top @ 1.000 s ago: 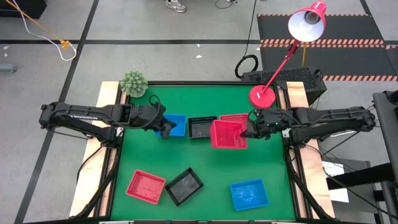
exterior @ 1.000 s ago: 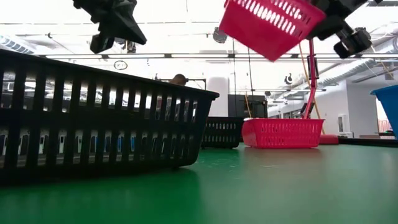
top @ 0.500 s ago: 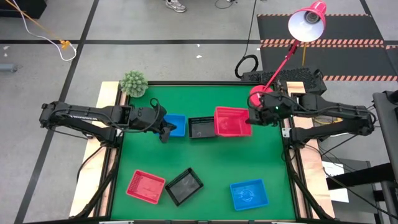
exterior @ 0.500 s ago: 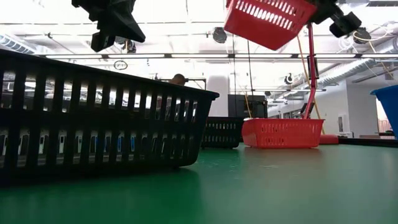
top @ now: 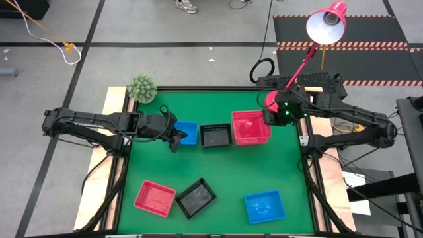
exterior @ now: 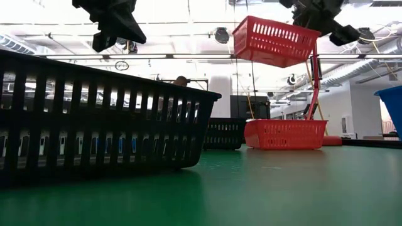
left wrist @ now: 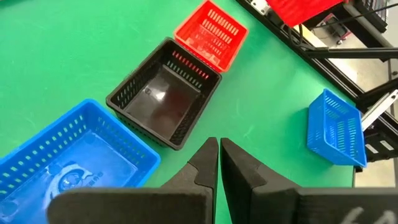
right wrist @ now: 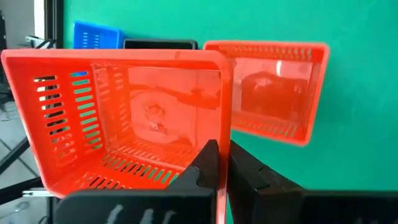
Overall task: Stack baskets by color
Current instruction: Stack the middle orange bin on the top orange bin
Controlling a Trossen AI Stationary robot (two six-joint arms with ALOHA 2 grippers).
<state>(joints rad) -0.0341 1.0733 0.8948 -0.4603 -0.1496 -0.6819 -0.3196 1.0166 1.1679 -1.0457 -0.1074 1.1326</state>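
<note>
My right gripper (top: 267, 119) is shut on a red basket (top: 250, 127) and holds it in the air over a second red basket (exterior: 286, 134), which stands on its bottom at the table's far right. Left of that stand a black basket (top: 215, 135) and a blue basket (top: 186, 133). My left gripper (top: 175, 141) hovers shut and empty by the blue basket's near left corner. Near the front edge lie a red basket (top: 155, 198), a black basket (top: 195, 198) and a blue basket (top: 264, 206). My right gripper pinches the raised red basket's right-hand side wall at its rim (right wrist: 223, 134), one finger inside the basket and one outside. The fingers slant down from the table's right. The basket hangs clear of everything, open side up and slightly tilted (exterior: 273, 41).
A red lamp's round base (top: 275, 100) stands at the far right corner, just behind my right gripper, and its stem rises over the edge. A small green plant (top: 141, 88) sits at the far left corner. Bare green mat (top: 218, 168) lies across the table's middle.
My right gripper has risen and swung toward the table's far right with the red basket. The basket, steeply tipped a second ago, has turned nearly level and now hangs over the red basket on the table.
</note>
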